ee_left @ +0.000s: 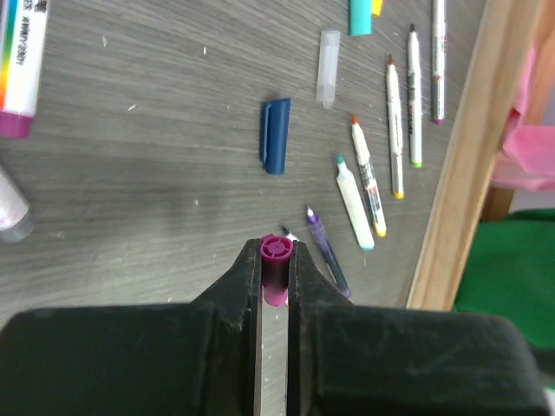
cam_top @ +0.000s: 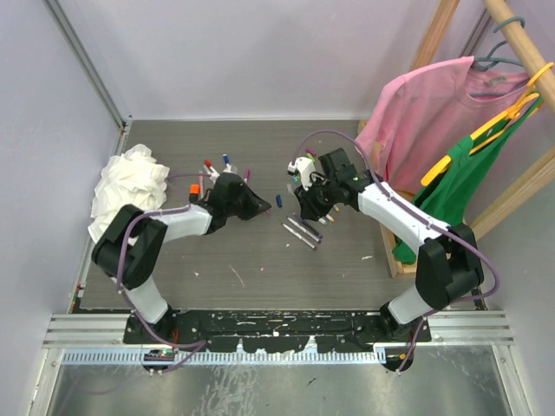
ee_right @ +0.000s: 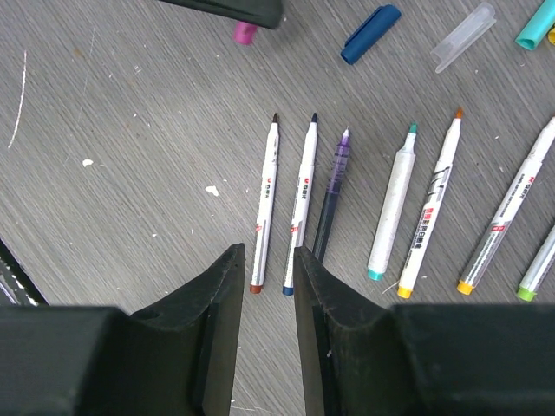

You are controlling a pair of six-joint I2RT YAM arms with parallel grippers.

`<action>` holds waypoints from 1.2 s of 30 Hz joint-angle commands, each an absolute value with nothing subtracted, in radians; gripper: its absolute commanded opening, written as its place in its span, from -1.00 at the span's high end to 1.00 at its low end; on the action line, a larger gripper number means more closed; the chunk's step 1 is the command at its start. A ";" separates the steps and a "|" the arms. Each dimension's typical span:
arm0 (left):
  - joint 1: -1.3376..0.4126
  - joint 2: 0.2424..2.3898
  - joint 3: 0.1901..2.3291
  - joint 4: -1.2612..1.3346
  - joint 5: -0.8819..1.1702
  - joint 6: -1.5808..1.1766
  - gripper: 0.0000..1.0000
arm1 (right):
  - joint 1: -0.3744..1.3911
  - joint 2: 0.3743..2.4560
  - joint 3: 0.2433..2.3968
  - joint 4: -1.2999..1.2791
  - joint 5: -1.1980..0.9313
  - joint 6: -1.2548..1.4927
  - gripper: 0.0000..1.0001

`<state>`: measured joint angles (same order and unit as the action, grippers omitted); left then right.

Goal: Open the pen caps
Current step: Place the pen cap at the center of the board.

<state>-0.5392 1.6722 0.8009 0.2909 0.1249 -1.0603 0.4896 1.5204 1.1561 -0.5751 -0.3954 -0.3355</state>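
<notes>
**Top view.** The left gripper [cam_top: 263,209] and the right gripper [cam_top: 303,206] faced each other over the middle of the grey wood-grain table [cam_top: 286,286]. A blue cap [cam_top: 279,199] lay on the surface between them. A row of pens [cam_top: 303,232] lay just below the right gripper. A white rag [cam_top: 130,186] was bunched at the left edge. Several capped pens [cam_top: 208,165] lay near the left arm. A pink shirt [cam_top: 425,113] and a green shirt [cam_top: 460,182] hung from a wooden rack [cam_top: 507,35] on the right. Pale walls enclosed the table.

**Left wrist view.** The jaws were closed on a magenta cap [ee_left: 276,249], which was pinched upright at the fingertips above the table. The blue cap lay ahead, apart from a clear cap [ee_left: 328,56] and a teal cap [ee_left: 361,16] farther on. Uncapped pens lay to the right, beside a wooden rail [ee_left: 468,147].

**Right wrist view.** The jaws stood slightly apart, with bare table visible in the gap, and they held nothing. Their tips hovered over the butt ends of a red pen [ee_right: 264,204] and a blue pen [ee_right: 301,204]. A purple pen [ee_right: 331,195] lay beside those. The magenta cap showed at the top edge, under the left gripper.
</notes>
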 commanded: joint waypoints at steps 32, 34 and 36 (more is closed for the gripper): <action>-0.573 1.924 1.167 -0.170 0.026 -1.068 0.44 | 0.489 1.491 1.149 -0.566 -0.408 -0.365 0.30; -0.574 1.908 1.168 -0.172 0.028 -1.061 0.43 | 0.490 1.491 1.150 -0.566 -0.410 -0.365 0.30; -0.574 1.890 1.169 -0.176 0.028 -1.052 0.42 | 0.488 1.490 1.150 -0.566 -0.411 -0.365 0.30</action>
